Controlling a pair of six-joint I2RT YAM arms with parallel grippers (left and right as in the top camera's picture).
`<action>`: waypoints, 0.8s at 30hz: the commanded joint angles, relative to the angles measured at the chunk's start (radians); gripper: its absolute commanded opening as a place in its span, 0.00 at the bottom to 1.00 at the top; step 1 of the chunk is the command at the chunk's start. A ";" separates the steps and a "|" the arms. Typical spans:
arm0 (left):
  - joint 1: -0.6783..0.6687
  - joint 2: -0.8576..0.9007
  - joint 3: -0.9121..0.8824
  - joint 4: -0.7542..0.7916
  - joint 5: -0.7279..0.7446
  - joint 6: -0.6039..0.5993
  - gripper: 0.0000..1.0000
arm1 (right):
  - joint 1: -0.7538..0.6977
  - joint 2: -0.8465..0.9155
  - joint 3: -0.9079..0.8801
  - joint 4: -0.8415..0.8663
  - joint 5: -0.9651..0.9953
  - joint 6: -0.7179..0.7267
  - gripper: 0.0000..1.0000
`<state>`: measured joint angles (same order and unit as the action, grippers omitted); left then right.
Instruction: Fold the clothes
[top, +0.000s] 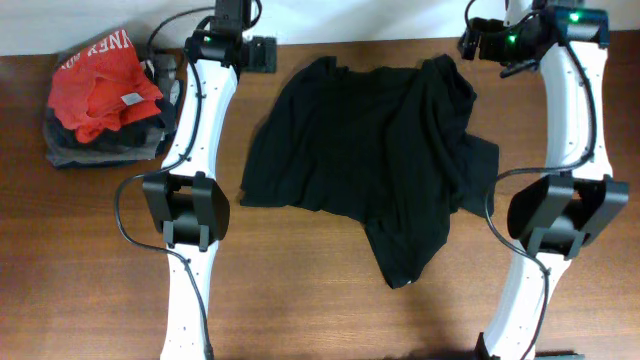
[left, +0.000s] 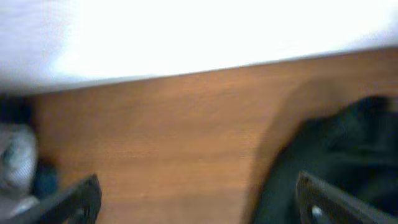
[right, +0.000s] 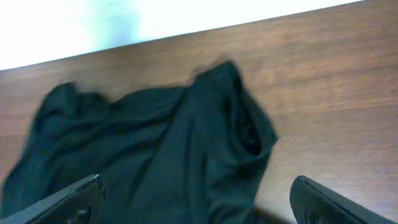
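Note:
The black T-shirt (top: 365, 150) lies crumpled and spread on the wooden table (top: 300, 300), with one end trailing toward the front. Both arms reach to the far edge. My left gripper (top: 235, 42) is open and empty, held above bare wood just left of the shirt's far-left corner. In the left wrist view the open fingers (left: 199, 202) frame bare wood, with the shirt (left: 336, 149) by the right finger. My right gripper (top: 500, 45) is open and empty above the shirt's far-right corner. In the right wrist view the shirt (right: 155, 143) lies under the open fingers (right: 196, 199).
A red garment with white lettering (top: 95, 85) sits on grey and dark folded garments (top: 100, 148) at the far left. The grey garments show as a blurred grey patch in the left wrist view (left: 15, 162). The table's far edge (top: 330, 42) meets a white surface.

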<state>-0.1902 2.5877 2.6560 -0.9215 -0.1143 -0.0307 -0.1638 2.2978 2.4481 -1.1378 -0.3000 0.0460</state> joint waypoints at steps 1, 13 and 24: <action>-0.004 0.001 0.015 0.104 0.220 0.156 0.99 | 0.007 -0.012 0.008 -0.058 -0.074 0.000 1.00; -0.054 0.188 0.015 0.378 0.359 0.213 0.94 | 0.048 -0.012 0.008 -0.149 -0.071 -0.004 0.88; -0.063 0.278 0.015 0.450 0.362 0.212 0.93 | 0.061 -0.012 0.008 -0.149 -0.071 -0.004 0.88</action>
<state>-0.2604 2.8532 2.6629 -0.4808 0.2291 0.1654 -0.1093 2.2936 2.4504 -1.2839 -0.3588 0.0479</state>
